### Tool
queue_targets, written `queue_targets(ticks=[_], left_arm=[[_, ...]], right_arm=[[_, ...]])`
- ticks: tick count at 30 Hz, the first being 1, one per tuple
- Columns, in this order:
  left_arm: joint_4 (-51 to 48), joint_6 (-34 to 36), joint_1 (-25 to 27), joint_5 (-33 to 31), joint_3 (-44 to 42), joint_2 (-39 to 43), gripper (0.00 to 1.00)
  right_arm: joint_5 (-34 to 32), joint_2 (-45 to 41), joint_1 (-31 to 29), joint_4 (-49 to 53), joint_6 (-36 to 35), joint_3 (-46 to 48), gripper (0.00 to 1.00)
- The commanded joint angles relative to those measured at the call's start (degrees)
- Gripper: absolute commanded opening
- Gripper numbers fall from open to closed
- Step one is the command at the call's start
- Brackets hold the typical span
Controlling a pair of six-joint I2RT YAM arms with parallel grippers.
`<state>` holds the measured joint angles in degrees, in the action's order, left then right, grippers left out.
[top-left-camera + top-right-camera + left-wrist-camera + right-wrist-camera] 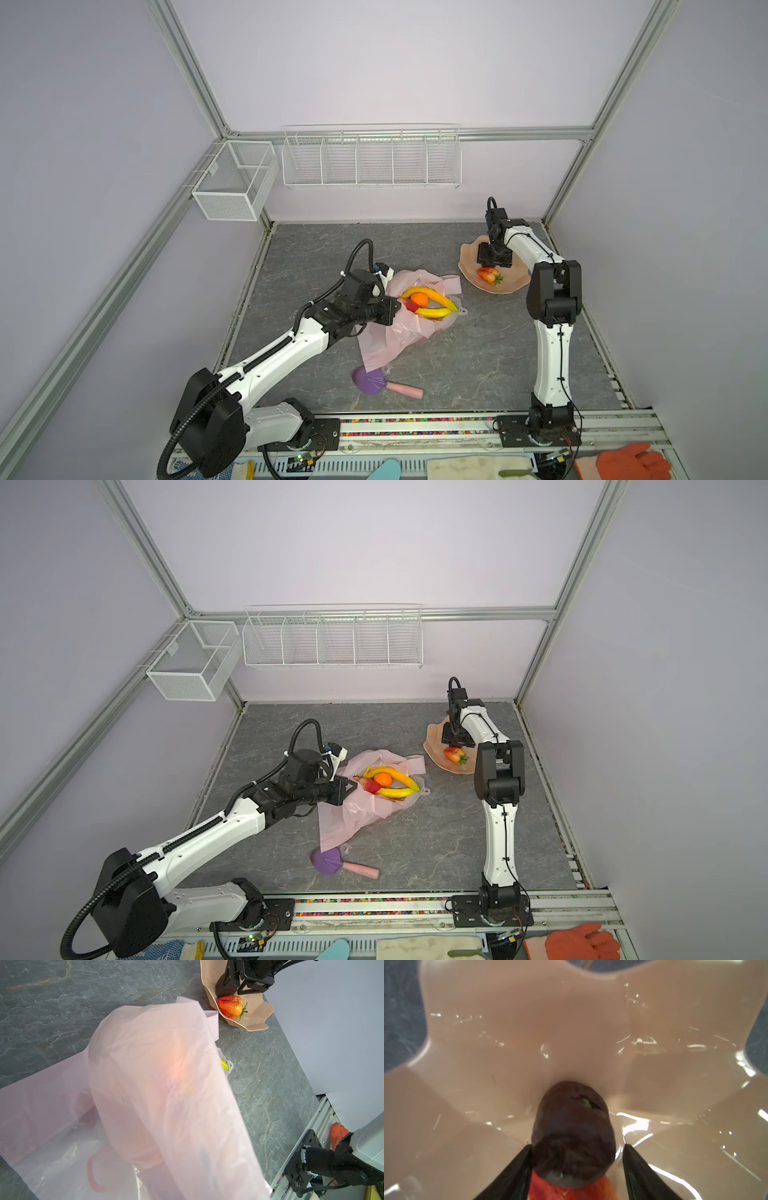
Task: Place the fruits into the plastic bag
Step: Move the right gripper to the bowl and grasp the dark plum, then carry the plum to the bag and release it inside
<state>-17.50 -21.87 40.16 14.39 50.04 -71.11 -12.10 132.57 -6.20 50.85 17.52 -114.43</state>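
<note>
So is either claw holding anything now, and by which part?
Left gripper apparently pinches the thin pale-pink plastic bag at its mouth rim; right gripper only straddles the dark purple-brown ball.

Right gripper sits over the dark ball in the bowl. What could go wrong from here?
1. The right gripper straddles the ball off-centre, touching it on one side only. Closing could roll it along the glossy bowl or catch the strawberry lying against it.
2. The left gripper pinches the thin bag. If the film slips, the mouth may sag shut before the drop.
</note>
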Motion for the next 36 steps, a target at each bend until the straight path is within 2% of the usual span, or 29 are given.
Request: queue_targets(ticks=[1,7,11,14,17,20,23,29,33,36], left_arm=[[-0.53,-0.11,0.27,-0.34,-0.12,1.10,0.00],[-0.94,-0.04,0.27,-0.38,0.05,1.12,0.00],[-1.17,0.07,0.22,-0.43,0.06,1.21,0.00],[-0.99,0.06,0.27,-0.58,0.06,1.24,0.00],[-0.90,0.11,0.22,-0.50,0.15,1.24,0.00],[-0.74,0.24,0.27,-0.51,0.14,1.18,0.00],[-0.60,0.33,0.27,-0.32,0.14,0.99,0.00],[-0.04,0.36,0.27,0.00,0.31,0.59,0.00],[0.11,0.42,0.27,0.22,0.58,0.19,0.00],[0.62,0.33,0.27,0.64,0.66,-0.04,0.00]], right_arm=[[-0.97,2.82,0.66,-0.58,-0.80,-2.80,0.70],[-0.92,6.47,0.99,0.66,-1.01,-7.75,0.63],[-0.80,4.50,0.84,-0.12,-0.78,-6.72,0.49],[-1.55,0.40,0.92,-1.62,-0.87,-3.04,0.37],[-1.45,-5.07,0.92,-2.86,-0.86,1.58,0.34],[1.46,-11.86,0.92,-4.26,0.00,7.16,0.31],[6.68,-19.50,1.10,-5.96,2.48,14.91,0.30],[22.03,-33.86,1.10,-12.15,11.92,35.16,0.29],[33.85,-41.29,0.88,-21.60,22.27,48.01,0.29],[38.43,-44.49,-0.29,-28.12,28.45,53.74,0.29]])
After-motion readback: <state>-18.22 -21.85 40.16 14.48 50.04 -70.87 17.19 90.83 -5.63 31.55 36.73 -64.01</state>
